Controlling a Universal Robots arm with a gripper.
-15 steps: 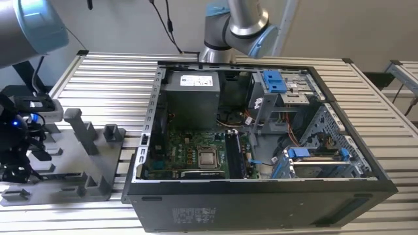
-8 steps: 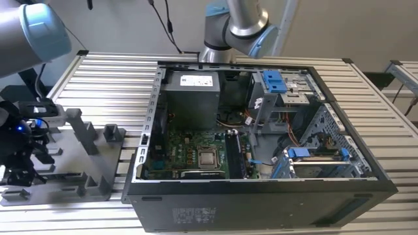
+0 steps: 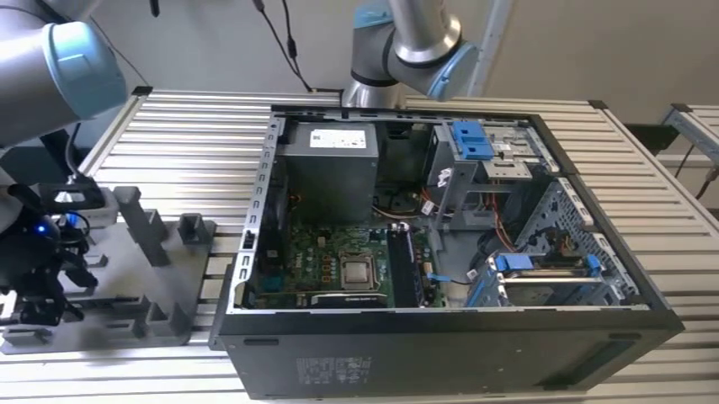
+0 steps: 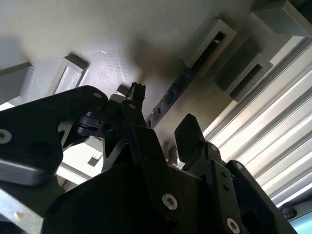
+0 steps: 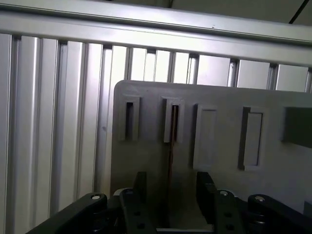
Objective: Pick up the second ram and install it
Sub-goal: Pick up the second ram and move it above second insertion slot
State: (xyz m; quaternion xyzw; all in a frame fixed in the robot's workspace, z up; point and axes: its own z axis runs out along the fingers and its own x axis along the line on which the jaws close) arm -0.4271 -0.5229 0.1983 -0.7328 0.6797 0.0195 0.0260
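Hovering over the grey tray [image 3: 113, 265] at the exterior view's left, my hand [image 5: 171, 187] is released, its fingers [image 5: 205, 190] spread apart. The second ram [image 5: 171, 141] stands on edge in a tray slot, directly between the fingers, with its long axis running straight ahead from them. Its near end is hidden under the hand, so contact cannot be judged.

The Universal Robots arm [image 3: 407, 38] stands at the back. One of its grey links, with a pale blue joint cap [image 3: 81, 66], comes in at the exterior view's left. Below that link the wrist [image 3: 50, 220] points downward and carries the black gripper [image 3: 39, 290] low. In both wrist views the gripper's two black fingers [image 5: 204, 187] [image 4: 190, 134] stand well apart, the jaws spread wide.
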